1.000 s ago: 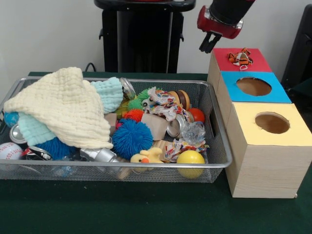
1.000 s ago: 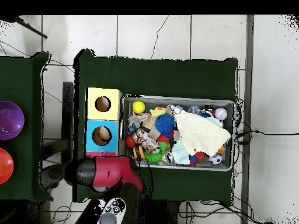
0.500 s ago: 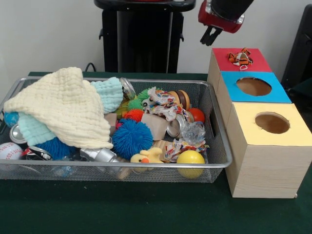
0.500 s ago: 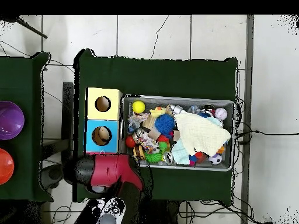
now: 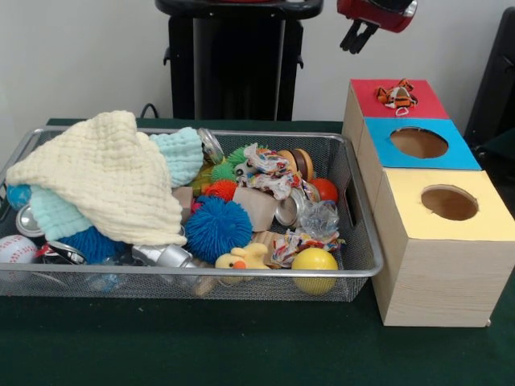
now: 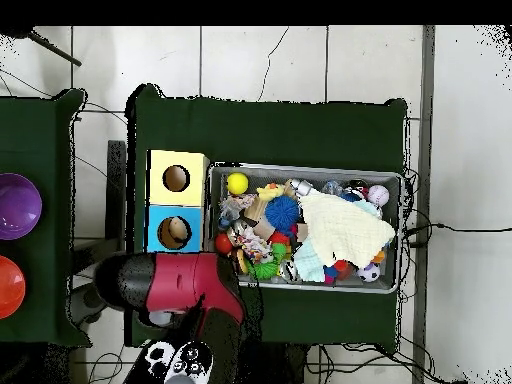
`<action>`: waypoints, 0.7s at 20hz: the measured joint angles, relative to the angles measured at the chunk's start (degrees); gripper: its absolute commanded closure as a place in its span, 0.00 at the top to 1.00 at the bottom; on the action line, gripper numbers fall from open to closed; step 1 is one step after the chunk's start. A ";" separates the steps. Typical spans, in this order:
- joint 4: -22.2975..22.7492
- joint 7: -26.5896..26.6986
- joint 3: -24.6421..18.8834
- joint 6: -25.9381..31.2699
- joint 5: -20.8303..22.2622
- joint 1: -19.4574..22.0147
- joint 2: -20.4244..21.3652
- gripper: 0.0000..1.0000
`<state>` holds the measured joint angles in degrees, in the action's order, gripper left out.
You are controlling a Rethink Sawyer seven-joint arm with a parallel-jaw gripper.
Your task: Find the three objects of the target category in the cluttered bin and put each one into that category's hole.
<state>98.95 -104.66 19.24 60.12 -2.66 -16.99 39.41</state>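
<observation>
Filling the left of the front view, the bin (image 5: 354, 269) holds a cream cloth (image 5: 105, 181), a blue spiky ball (image 5: 217, 227) and the yellow duck (image 5: 241, 259) near its front rim. Rightward, my gripper (image 5: 359, 37) hangs high, fingers slightly apart, holding nothing. Below it the tiger (image 5: 397, 96) lies over the hole on the red-topped box (image 5: 418, 102).

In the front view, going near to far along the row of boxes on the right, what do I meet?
Yellow-topped box with an empty hole → blue-topped box with an empty hole → red-topped box with the tiger lying on its top.
</observation>
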 measured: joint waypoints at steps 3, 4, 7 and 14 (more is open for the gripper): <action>-1.09 0.00 -0.01 0.30 0.12 0.28 0.62 0.00; -1.51 0.00 -0.01 0.30 0.12 0.44 0.91 0.00; -2.02 0.00 -0.01 0.30 0.12 0.77 1.30 0.00; -1.87 0.00 -0.20 0.27 -1.26 1.44 1.71 0.00</action>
<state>97.08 -104.66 19.04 60.39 -3.92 -15.55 41.12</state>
